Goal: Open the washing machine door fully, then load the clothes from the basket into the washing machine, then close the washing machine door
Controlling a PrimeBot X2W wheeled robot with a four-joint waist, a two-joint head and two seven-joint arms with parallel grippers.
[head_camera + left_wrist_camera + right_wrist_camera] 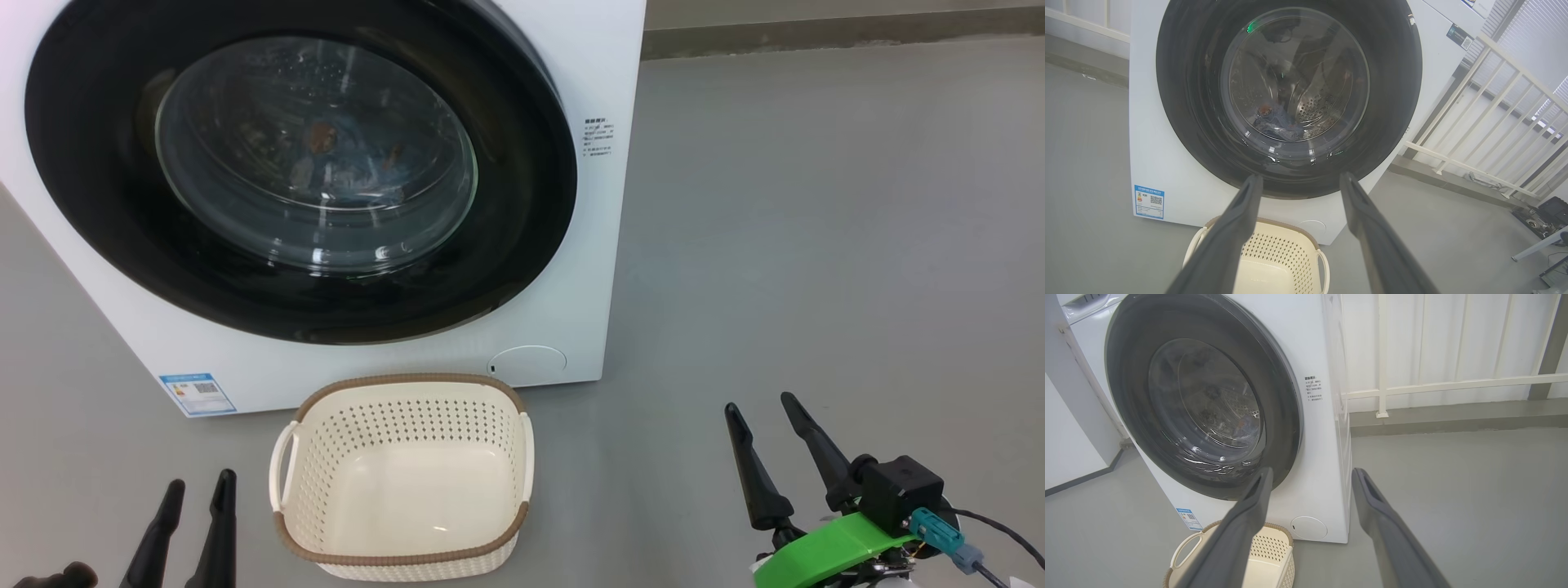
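Head view: the washing machine door (522, 204) sits shut on the washing machine (608, 269), the clothes (343, 159) dim behind its glass. The basket (408, 380) stands empty just in front, so loading looks done. The left gripper (202, 482) and right gripper (759, 403) flank the basket on the near side, jaws apart, empty.

Left wrist view: the clothes lie low in the drum (1314, 108).

Right wrist view: the door's edge looks flush, probably latched.

Ahead of the left pincer (202, 480) the washing machine door (522, 204) stood shut, barring the way in. Just right of that pincer sat the basket (408, 380), open at the top. Around the right pincer (760, 403) and to its right, grey floor (816, 245) lay free.
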